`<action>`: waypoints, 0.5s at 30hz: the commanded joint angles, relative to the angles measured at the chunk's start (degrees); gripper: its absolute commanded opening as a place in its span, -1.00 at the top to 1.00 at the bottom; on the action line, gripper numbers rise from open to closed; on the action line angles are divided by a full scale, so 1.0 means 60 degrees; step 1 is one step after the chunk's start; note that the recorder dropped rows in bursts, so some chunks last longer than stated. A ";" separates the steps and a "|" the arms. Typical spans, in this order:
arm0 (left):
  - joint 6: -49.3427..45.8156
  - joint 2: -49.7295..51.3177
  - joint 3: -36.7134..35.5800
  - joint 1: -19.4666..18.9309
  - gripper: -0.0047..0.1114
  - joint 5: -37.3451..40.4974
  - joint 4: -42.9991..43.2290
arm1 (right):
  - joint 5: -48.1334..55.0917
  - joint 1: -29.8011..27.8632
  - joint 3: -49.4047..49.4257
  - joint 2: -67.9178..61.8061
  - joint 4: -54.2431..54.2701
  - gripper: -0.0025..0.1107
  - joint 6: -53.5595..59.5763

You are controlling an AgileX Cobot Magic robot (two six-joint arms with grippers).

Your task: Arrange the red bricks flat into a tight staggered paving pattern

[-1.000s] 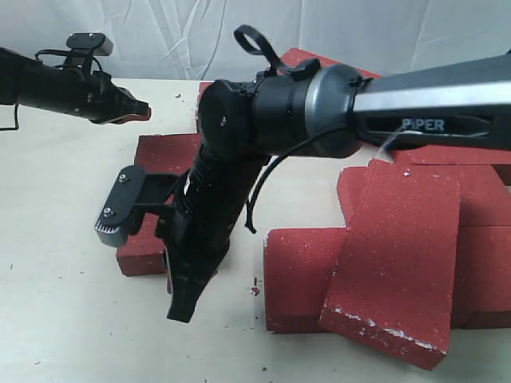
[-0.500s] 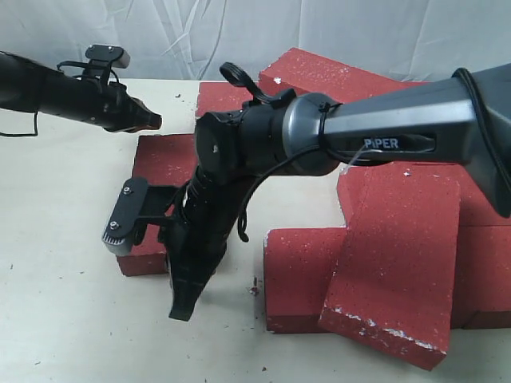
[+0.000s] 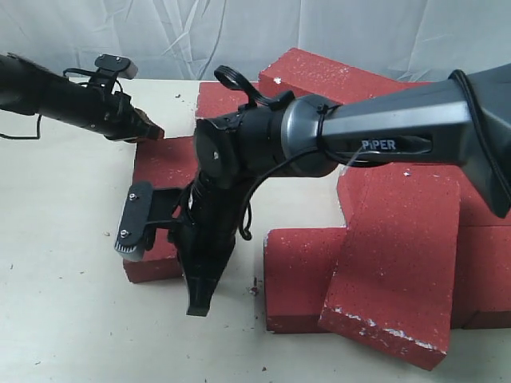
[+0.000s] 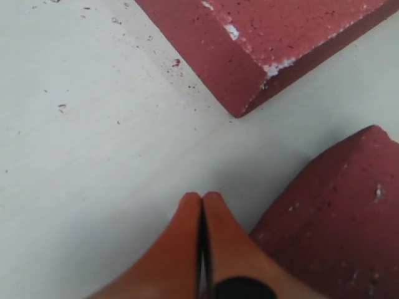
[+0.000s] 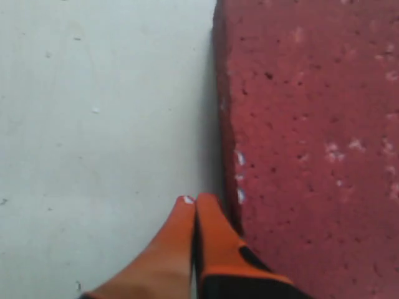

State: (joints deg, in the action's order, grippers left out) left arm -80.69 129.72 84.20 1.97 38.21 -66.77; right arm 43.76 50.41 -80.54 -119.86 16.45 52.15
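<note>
Several red bricks lie scattered in the exterior view. One flat brick (image 3: 160, 171) sits left of centre, partly hidden by my right arm. Another brick (image 3: 302, 271) lies in front, with a tilted brick (image 3: 403, 247) leaning across it. My right gripper (image 3: 200, 307) points down at the table between the left and front bricks, shut and empty. Up close, my right gripper (image 5: 196, 199) rests right beside a brick's long edge (image 5: 312, 137). My left gripper (image 3: 153, 131) is shut and empty at the left brick's far corner. Seen from its wrist, the left gripper (image 4: 202, 196) hovers between two brick corners (image 4: 268, 31) (image 4: 336, 230).
More bricks are piled at the back (image 3: 335, 76) and right (image 3: 483, 271), some overlapping. Another brick (image 3: 223, 97) lies behind the right arm. Bare pale table (image 3: 64, 303) spreads to the left and front. A white cloth backdrop (image 3: 239, 32) closes the far side.
My right gripper has shifted a little to the right along the table. My left gripper has moved right and down to the left brick's far corner.
</note>
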 commanded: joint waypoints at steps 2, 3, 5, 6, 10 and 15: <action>0.0216 -0.0087 -0.0033 -0.0352 0.91 0.0394 0.0778 | -0.0204 -0.0019 -0.0047 -0.0007 -0.1331 0.97 -0.0825; 0.0354 -0.0163 -0.0033 -0.0408 0.91 0.0553 0.0924 | -0.0220 -0.0019 -0.0047 -0.0007 -0.1548 0.97 -0.1068; 0.0724 -0.0300 -0.0033 -0.0564 0.91 0.0842 0.1255 | -0.0240 -0.0019 -0.0047 0.0013 -0.2047 0.97 -0.1493; 0.0908 -0.0379 -0.0033 -0.0624 0.91 0.1049 0.1472 | -0.0240 -0.0019 -0.0047 0.0035 -0.2233 0.97 -0.1609; 0.1919 -0.0636 -0.0033 -0.0823 0.91 0.1739 0.2735 | -0.0362 -0.0037 -0.0062 0.0289 -0.3109 0.97 -0.2194; 0.3620 -0.0728 -0.0033 -0.0984 0.91 0.1894 0.4175 | -0.0384 -0.0505 -0.0241 0.0576 -0.3508 0.97 -0.2318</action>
State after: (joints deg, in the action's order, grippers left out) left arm -64.36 125.97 84.20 -3.68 45.91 -45.99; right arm 43.56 49.57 -80.70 -117.88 -2.88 38.90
